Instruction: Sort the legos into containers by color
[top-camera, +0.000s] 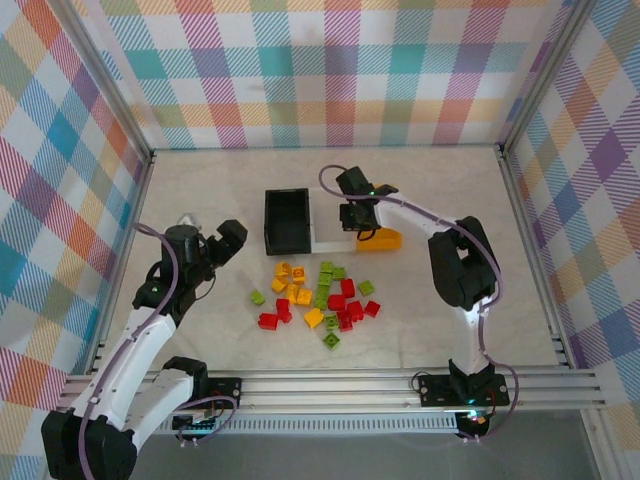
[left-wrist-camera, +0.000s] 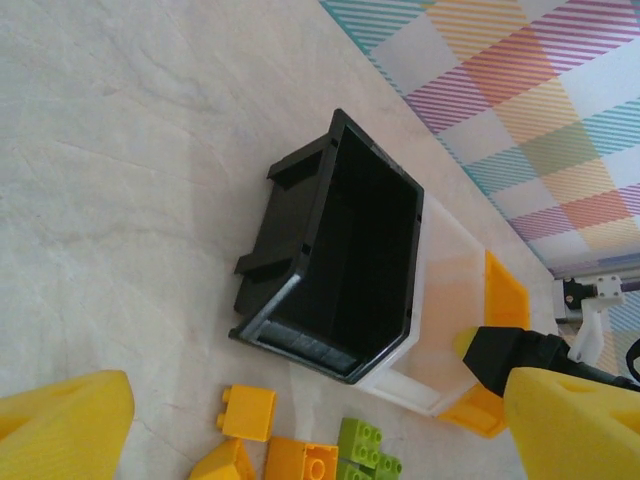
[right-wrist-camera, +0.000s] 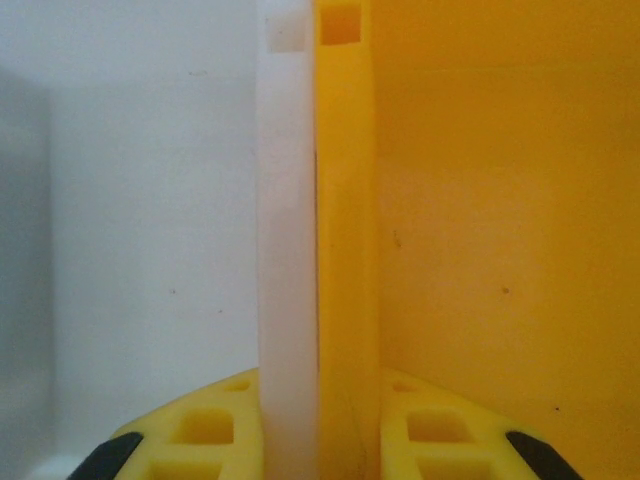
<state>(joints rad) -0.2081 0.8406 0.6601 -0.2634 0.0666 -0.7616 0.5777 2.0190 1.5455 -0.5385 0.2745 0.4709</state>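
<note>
Yellow-orange, red and lime green legos (top-camera: 315, 295) lie scattered on the table in front of three bins standing side by side: black (top-camera: 287, 220), white (top-camera: 328, 232) and orange-yellow (top-camera: 385, 240). My right gripper (top-camera: 360, 232) reaches down where the white and orange bins meet. In the right wrist view its fingers (right-wrist-camera: 200, 435) straddle the white wall (right-wrist-camera: 285, 250) and the orange wall (right-wrist-camera: 345, 250), pressed together. My left gripper (top-camera: 232, 240) hovers open left of the pile, with nothing held. Its view looks into the black bin (left-wrist-camera: 290, 210), with a yellow brick (left-wrist-camera: 247, 412) and green brick (left-wrist-camera: 362, 445) below.
Plaid walls and an aluminium frame enclose the table (top-camera: 430, 330). The white bin (left-wrist-camera: 445, 300) and orange bin (left-wrist-camera: 505, 295) stand to the right of the black one, with the right arm's black wrist (left-wrist-camera: 510, 360) over them. Bare tabletop lies left of the black bin and right of the pile.
</note>
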